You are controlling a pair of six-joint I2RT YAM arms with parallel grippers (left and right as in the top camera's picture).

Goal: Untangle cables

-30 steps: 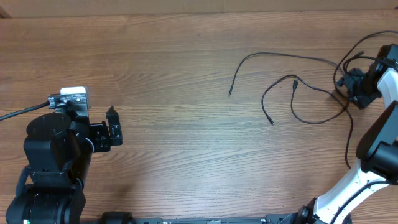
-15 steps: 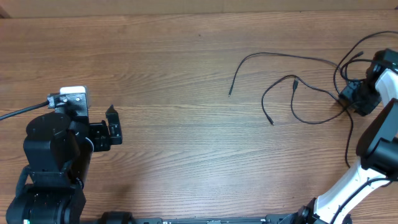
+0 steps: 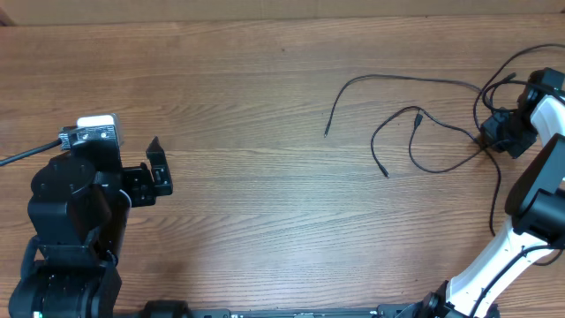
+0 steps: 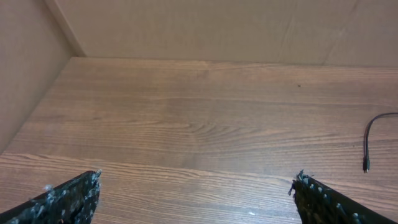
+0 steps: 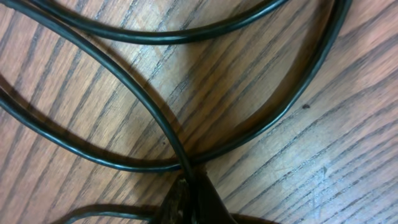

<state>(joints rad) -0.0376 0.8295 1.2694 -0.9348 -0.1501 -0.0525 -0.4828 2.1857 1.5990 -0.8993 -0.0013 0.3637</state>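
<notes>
A: Fingers [image 5: 186, 205] of the right gripper [image 3: 490, 139] are being pressed shut on the cables [image 3: 399, 79], at a crossing near the table's [image 3: 265, 88] right edge.
B: And the left gripper [image 3: 159, 165]?
A: Its jaws are being held wide apart at the table's left side, well apart from the cables.
</notes>
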